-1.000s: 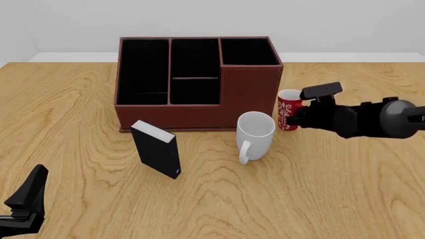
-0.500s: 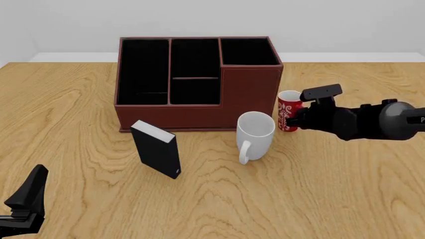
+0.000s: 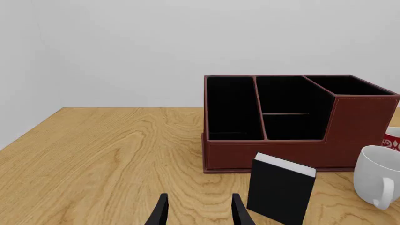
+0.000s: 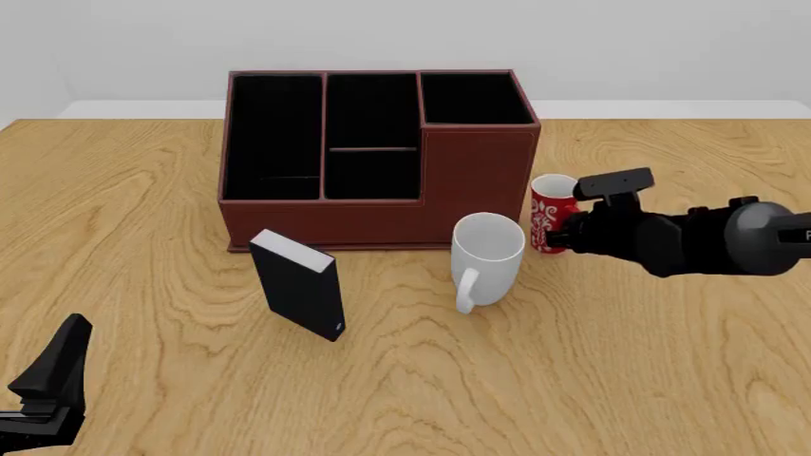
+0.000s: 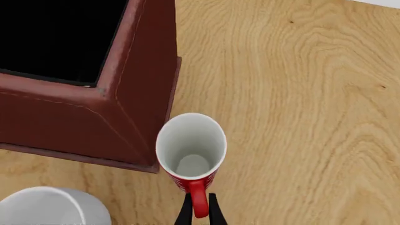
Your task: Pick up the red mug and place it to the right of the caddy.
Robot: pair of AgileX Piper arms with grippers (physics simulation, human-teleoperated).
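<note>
The red mug [image 4: 550,207], white inside with a white swirl pattern, stands upright on the table just right of the caddy [image 4: 476,180], close to its right wall. My right gripper [image 4: 569,228] reaches it from the right. In the right wrist view its fingers [image 5: 185,213] are shut on the mug's red handle [image 5: 198,201], with the red mug [image 5: 190,150] open side up beside the caddy's corner [image 5: 144,70]. The left gripper [image 3: 198,216] hangs open and holds nothing at the near left table edge [image 4: 51,380], far from the caddy [image 3: 362,122] and the red mug [image 3: 392,140].
A plain white mug [image 4: 488,252] stands just in front and to the left of the red mug, handle toward me. A black slab-shaped box [image 4: 302,285] stands upright in front of the caddy's left half. Bare wood lies to the right of my right arm.
The right arm has sunk a little toward the table. The red mug stays in nearly the same spot. The left arm has not moved.
</note>
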